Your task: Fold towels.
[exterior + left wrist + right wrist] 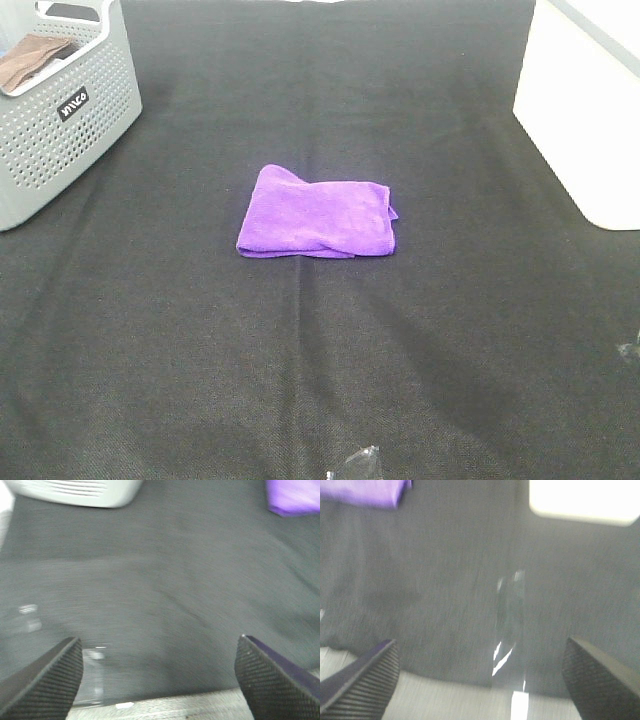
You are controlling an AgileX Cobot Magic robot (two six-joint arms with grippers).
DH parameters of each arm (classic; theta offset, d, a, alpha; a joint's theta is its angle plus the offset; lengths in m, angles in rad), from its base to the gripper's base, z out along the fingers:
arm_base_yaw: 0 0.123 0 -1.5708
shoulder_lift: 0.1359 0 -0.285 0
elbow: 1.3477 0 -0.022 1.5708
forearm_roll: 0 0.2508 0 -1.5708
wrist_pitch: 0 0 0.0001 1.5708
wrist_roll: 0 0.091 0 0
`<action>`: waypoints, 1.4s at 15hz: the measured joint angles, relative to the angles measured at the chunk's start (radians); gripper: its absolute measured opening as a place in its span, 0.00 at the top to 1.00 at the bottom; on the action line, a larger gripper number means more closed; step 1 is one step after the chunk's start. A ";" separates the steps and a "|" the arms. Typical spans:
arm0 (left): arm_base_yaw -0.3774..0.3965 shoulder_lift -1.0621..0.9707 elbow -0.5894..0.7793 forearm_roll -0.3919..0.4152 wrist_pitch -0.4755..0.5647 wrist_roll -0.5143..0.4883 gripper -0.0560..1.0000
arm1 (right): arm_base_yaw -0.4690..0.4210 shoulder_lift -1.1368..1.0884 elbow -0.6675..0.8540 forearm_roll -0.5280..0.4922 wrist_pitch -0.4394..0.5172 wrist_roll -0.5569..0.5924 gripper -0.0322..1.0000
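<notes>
The purple towel lies folded into a compact rectangle in the middle of the black table cover. It shows at the edge of the left wrist view and of the right wrist view. My left gripper is open and empty, raised near the table's front edge, well away from the towel. My right gripper is also open and empty near the front edge. In the exterior high view neither gripper shows.
A grey perforated basket holding a brown cloth stands at the back left; it also shows in the left wrist view. A white box stands at the back right, also in the right wrist view.
</notes>
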 joint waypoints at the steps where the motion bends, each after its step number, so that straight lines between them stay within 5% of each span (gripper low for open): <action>1: -0.025 -0.034 0.013 0.000 0.003 0.000 0.22 | 0.000 -0.068 0.010 0.007 0.001 -0.004 0.15; 7: -0.041 -0.269 0.056 -0.015 0.005 -0.001 0.22 | 0.000 -0.094 0.101 0.123 -0.052 -0.009 0.15; 16: -0.041 -0.273 0.092 -0.014 -0.066 -0.068 0.22 | 0.000 -0.094 0.149 0.130 -0.105 -0.009 0.15; 21: -0.041 -0.273 0.092 0.038 -0.066 -0.115 0.02 | 0.000 -0.094 0.149 0.103 -0.105 0.042 0.04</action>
